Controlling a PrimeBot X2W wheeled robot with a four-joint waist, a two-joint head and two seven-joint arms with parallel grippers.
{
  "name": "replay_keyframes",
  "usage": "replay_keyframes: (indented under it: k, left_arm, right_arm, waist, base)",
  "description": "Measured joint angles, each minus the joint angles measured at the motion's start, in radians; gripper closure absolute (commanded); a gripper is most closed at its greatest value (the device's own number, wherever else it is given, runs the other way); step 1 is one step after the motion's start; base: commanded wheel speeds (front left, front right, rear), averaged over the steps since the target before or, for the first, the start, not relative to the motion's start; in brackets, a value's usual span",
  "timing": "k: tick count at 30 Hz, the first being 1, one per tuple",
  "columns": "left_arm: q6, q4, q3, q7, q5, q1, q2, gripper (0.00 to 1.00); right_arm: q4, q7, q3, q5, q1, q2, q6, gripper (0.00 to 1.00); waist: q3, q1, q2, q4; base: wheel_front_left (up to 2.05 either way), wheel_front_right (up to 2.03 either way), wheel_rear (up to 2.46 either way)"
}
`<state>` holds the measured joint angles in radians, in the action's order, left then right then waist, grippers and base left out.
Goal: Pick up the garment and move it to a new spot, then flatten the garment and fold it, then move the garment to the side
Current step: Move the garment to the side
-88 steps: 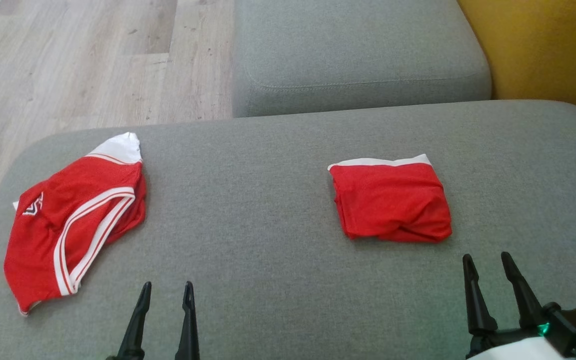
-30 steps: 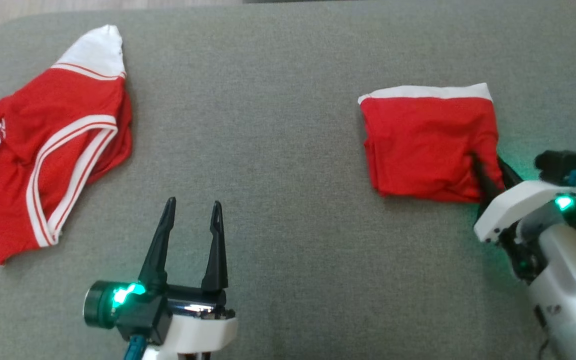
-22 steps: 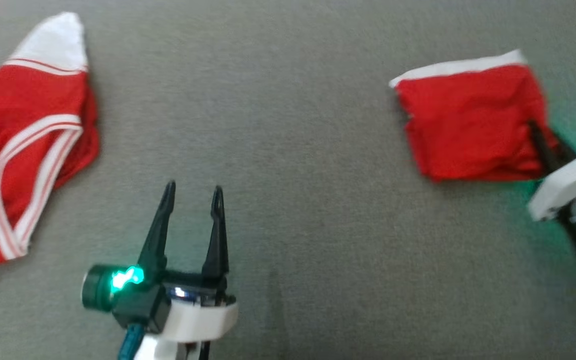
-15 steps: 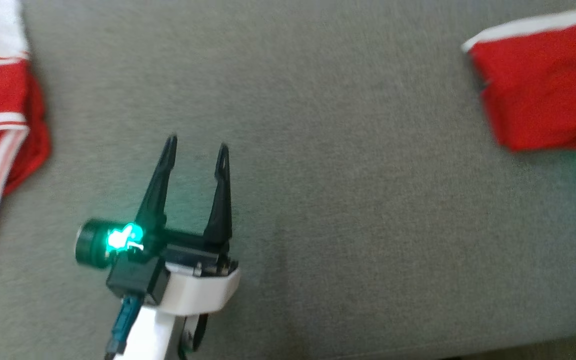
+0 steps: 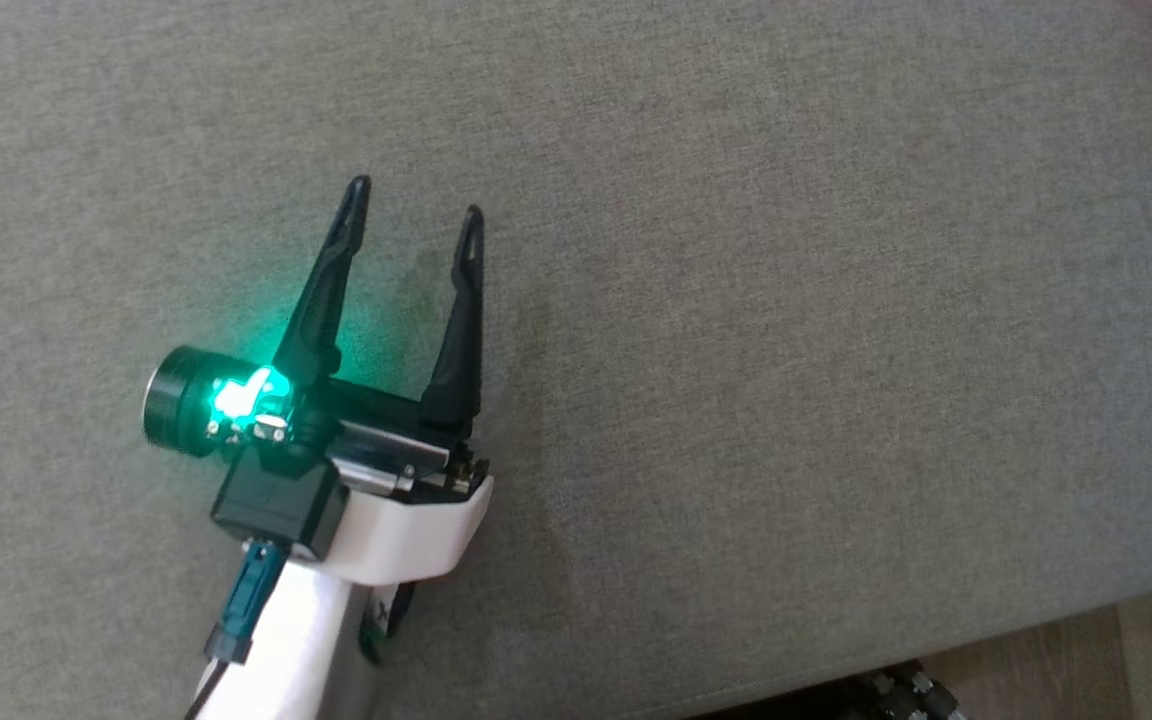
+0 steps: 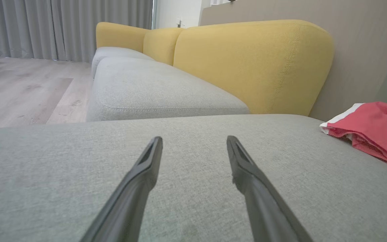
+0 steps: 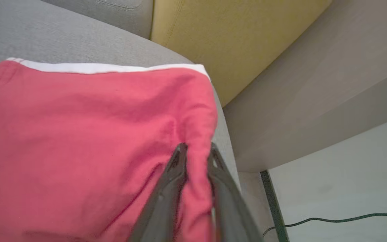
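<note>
Right wrist view: garment [image 7: 79,134], band [image 7: 106,68] topmost

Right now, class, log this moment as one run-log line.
right gripper: shut on folded red garment, pinching its edge | left gripper: open, empty, above grey cushion | step: likely move to side

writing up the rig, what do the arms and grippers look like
Left gripper: two long black tapered fingers with slotted tips, black body, glowing green light on a black cylinder, teal cable plug, glossy white forearm. Right gripper: same dark tapered fingers.
</note>
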<state>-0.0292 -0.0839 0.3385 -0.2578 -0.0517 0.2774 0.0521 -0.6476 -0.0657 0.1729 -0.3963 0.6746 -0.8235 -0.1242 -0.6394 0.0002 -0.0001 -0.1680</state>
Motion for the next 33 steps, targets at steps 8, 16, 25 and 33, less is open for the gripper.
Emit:
replay_keyframes:
  k: [8, 16, 25, 33]
  left_arm:
    - [0.002, 0.02, 0.004, 0.0, -0.002, 0.009, 0.0, 0.0]
    - [-0.025, 0.069, 0.006, 0.0, -0.047, -0.064, 0.0, 0.0]
    - [-0.029, 0.152, -0.013, 0.0, -0.09, -0.165, 0.0, 0.0]
    - [-0.034, 0.176, -0.056, 0.0, -0.108, -0.297, 0.0, 0.0]
  right_arm:
    - [0.03, -0.036, -0.153, 0.213, -0.004, 0.122, 0.0, 0.0]
    - [0.121, -0.079, -0.118, 0.241, -0.174, 0.385, 0.0, 0.0]
    - [0.113, -0.182, -0.012, 0.146, -0.343, 0.572, 0.0, 0.0]
    - [0.328, -0.183, -0.014, 0.149, -0.576, 0.677, 0.0, 0.0]
  waist:
    - [0.038, -0.0002, 0.0, 0.02]
    - [0.167, -0.0003, 0.0001, 0.058]
    - [0.341, -0.0005, 0.0001, 0.118]
    - [0.521, -0.0005, 0.0001, 0.178]
  base:
    - [0.0, 0.0, 0.0]
    - [0.0, 0.0, 0.0]
    - [0.0, 0.0, 0.0]
    - [0.0, 0.0, 0.0]
